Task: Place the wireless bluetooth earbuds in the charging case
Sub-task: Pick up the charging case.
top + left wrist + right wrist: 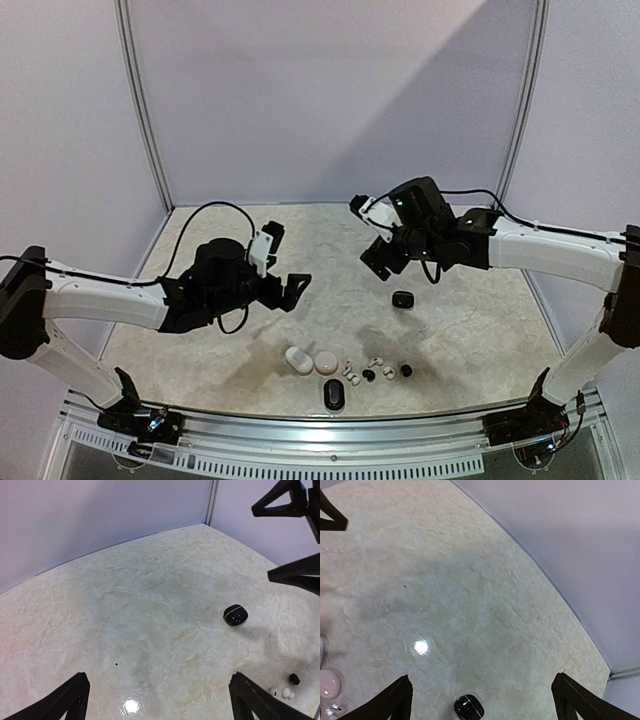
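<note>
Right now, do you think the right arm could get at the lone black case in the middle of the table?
Probably yes. The black case lies alone on the bare table, close below the right arm, whose open fingers frame it in the wrist view. Nothing lies between.

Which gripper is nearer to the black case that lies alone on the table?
The right. The right gripper hangs open close over the black case, slightly to its left; the left gripper is farther off to its left.

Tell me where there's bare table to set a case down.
Bare: the far half of the table, behind the lone black case. Crowded: the near-edge middle, with the white case, pink case, second black case and earbuds.
</note>
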Tool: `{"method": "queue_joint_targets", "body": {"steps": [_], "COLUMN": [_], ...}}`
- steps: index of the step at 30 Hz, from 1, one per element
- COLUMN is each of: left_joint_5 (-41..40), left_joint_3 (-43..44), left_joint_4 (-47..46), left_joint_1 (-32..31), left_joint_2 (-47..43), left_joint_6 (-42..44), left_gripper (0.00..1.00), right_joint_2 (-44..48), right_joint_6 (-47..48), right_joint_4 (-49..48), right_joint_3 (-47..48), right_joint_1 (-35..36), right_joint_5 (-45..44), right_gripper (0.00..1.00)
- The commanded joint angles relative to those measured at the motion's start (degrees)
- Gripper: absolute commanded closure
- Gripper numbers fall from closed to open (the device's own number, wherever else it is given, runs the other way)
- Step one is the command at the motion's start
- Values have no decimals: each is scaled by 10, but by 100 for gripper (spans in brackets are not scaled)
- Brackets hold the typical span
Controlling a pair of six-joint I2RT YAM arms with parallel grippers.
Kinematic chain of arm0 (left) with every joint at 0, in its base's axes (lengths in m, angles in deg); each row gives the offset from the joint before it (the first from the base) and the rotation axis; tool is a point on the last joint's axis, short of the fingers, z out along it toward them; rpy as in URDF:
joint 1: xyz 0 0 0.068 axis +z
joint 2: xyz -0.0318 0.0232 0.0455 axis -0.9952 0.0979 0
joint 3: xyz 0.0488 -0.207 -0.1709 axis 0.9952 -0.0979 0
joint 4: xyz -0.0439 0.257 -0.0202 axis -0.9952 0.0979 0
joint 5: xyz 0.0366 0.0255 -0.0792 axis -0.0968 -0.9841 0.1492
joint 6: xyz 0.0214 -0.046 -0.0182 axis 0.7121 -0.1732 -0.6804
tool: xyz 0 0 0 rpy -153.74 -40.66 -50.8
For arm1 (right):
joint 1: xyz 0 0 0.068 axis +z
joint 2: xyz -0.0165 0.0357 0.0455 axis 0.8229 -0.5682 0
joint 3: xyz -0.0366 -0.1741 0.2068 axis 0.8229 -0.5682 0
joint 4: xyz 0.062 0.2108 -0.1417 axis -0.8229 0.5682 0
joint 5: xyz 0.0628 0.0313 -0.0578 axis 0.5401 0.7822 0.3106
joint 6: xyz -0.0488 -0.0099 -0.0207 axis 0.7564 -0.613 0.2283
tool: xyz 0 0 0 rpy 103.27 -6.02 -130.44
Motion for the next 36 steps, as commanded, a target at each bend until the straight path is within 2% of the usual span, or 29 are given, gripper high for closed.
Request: {"method": "queue_joint_targets", "body": {"steps": [1,4,10,15,19,23,27,30,32,36], "left_joint_5": [-14,-6,23,46,89,110,113,121,124,144], "left_joint_3": [48,42,-49,-100,-114,-154,-188,-196,-208,-220], "left_joint_4": [77,112,115,199,259,256,248,234,192,150], "left_joint_1": [12,27,49,68,95,106,106,110,111,111], "left_joint_2": [9,-12,-140,-259,-302,-346,-400,-411,-404,-382], "left_joint_6": [7,-33,-53,-60,-67,-60,-40,-20,-12,-17], "left_gripper": [1,1,1,1,1,1,2,2,2,2], "right_joint_2": [29,5,-21,-120,-211,-256,-291,-311,-319,-335], "right_joint_6": [-11,-105,-299,-508,-611,-729,-798,-808,-812,-810], "right_joint_4": [15,79,139,328,433,447,449,430,417,373], "right_joint_3": [36,81,80,207,285,274,288,283,276,254], "right_joint_1": [4,8,73,159,229,258,274,276,276,277], "right_joint_5": [125,152,57,7,33,97,127,138,134,153], "right_gripper": [1,1,2,6,6,6,3,1,2,9]}}
